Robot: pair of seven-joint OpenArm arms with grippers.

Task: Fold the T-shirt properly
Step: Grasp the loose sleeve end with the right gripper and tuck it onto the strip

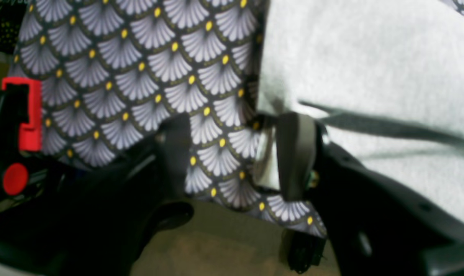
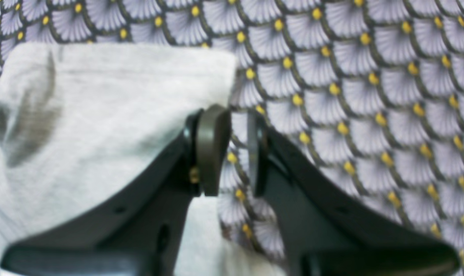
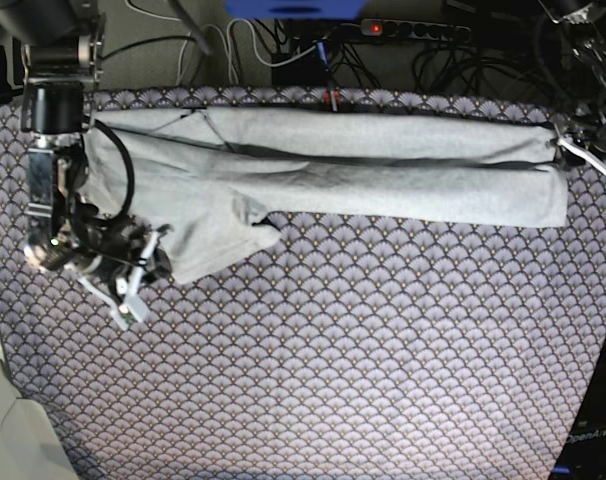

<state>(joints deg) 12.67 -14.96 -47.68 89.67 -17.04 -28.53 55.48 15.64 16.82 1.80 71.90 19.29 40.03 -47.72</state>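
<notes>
Even, diffuse light; both wrist views soft, base view sharp.

Wrist views blur most at the near gripper bodies; patterned cloth [image 2: 350, 96] is sharper. T-shirt [image 1: 369, 57] nearly blows out white, with dark crease shadows. Left wrist view goes near-black at bottom left. In the base view, short soft shadows under the folds, dim clutter beyond the cloth's far edge.
</notes>
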